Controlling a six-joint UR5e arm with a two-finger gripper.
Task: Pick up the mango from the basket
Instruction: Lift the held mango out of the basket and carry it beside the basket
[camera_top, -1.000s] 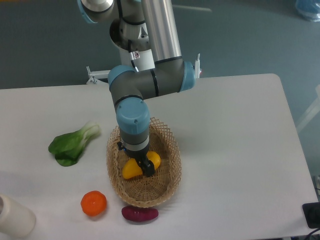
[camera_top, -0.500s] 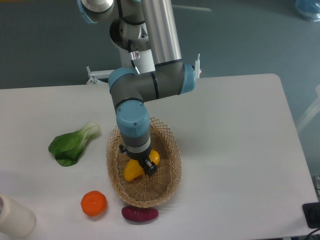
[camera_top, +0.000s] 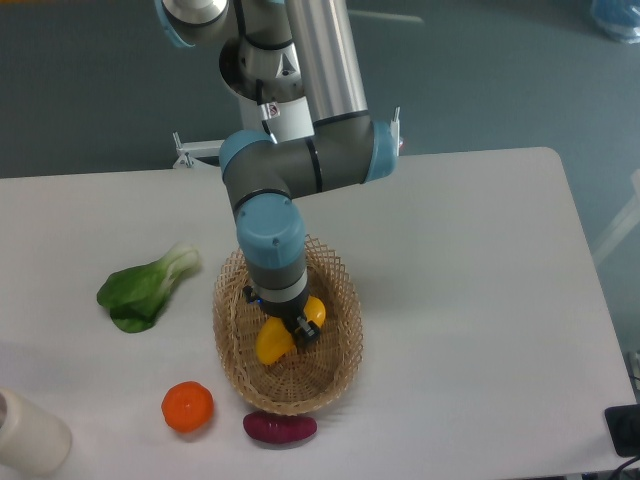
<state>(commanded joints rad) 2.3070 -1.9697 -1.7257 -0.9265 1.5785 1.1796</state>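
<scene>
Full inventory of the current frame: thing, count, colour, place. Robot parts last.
mango: 1, yellow-orange, inside the basket, between the gripper's fingers
basket: 1, light tan wicker, front-centre of the table
leafy green vegetable: 1, green with a pale stem, left of the basket
round orange fruit: 1, orange, front-left of the basket
oblong purple vegetable: 1, dark purple, at the basket's front rim
white container: 1, off-white, bottom-left corner, partly cut off
dark object: 1, black, bottom-right edge, partly cut off
table: 1, white
arm: 1, silver with blue joints, reaching down into the basket
gripper: 1, black, closed on the mango
</scene>
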